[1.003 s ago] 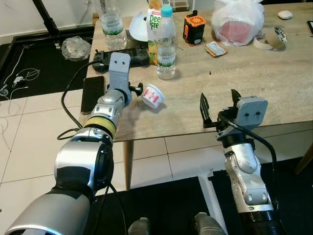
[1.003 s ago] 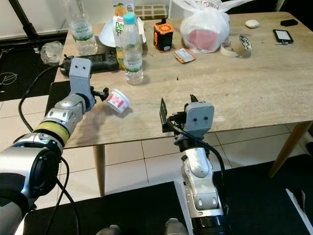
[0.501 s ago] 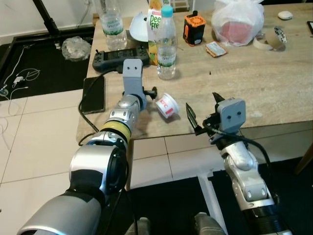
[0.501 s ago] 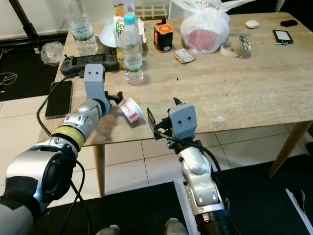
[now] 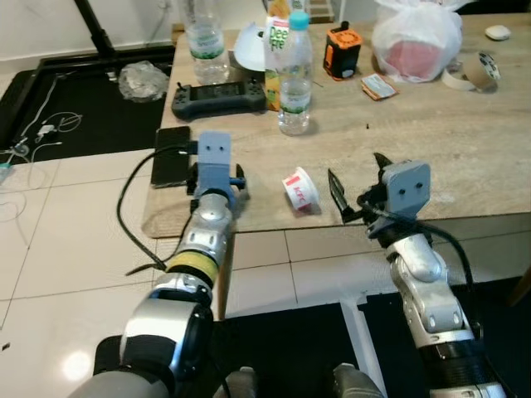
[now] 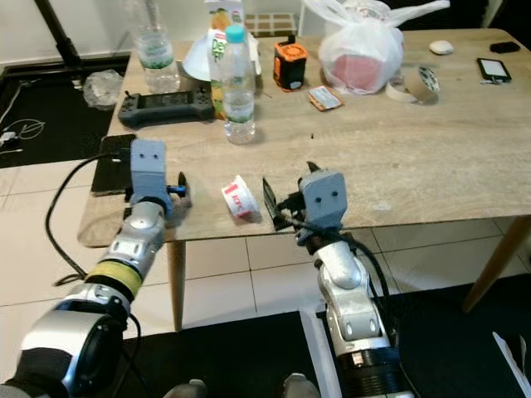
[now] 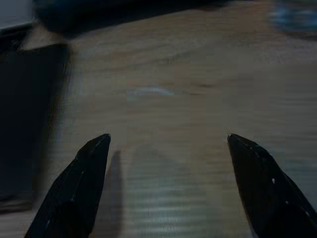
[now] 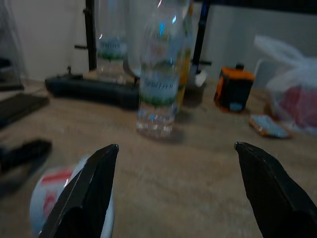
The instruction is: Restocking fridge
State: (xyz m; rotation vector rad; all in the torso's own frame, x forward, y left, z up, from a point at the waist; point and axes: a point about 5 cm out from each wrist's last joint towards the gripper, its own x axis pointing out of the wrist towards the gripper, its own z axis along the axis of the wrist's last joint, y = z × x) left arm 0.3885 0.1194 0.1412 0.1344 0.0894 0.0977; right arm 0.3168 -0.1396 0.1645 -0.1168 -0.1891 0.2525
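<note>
So the little white cup with the red label (image 5: 300, 191) was lying on its side on the wooden table (image 5: 431, 124), close to the front edge, nothing gripping it. It sat between the two grippers. The right gripper (image 5: 357, 186) hovered just beside it on the right, fingers spread wide apart, pointing toward the back of the table. In the right wrist view you could see the cup (image 8: 59, 196) blurred, right next to one black finger (image 8: 86, 191) but not between the pair.

The left gripper (image 6: 158, 184) was over the table's left front corner, a bit apart from the cup. Its fingers (image 7: 81, 183) were spread open too, with only bare wood grain between them in the wrist view, and a dark slab off to one side that I took for the black phone (image 5: 172, 154) lying at the table's left edge.

Further back, straight behind the cup, stood a clear water bottle with a blue cap (image 5: 295, 75), upright, with a juice carton (image 5: 276, 41) just behind it. A black game controller (image 5: 220, 97) lay to the left of those, and another clear bottle (image 5: 202, 46) stood behind that. An orange and black gadget (image 5: 343, 51) sat to the right of the carton, then a white plastic bag with something red in it (image 5: 417, 37), and a roll of tape (image 5: 470, 73) near the right end.
</note>
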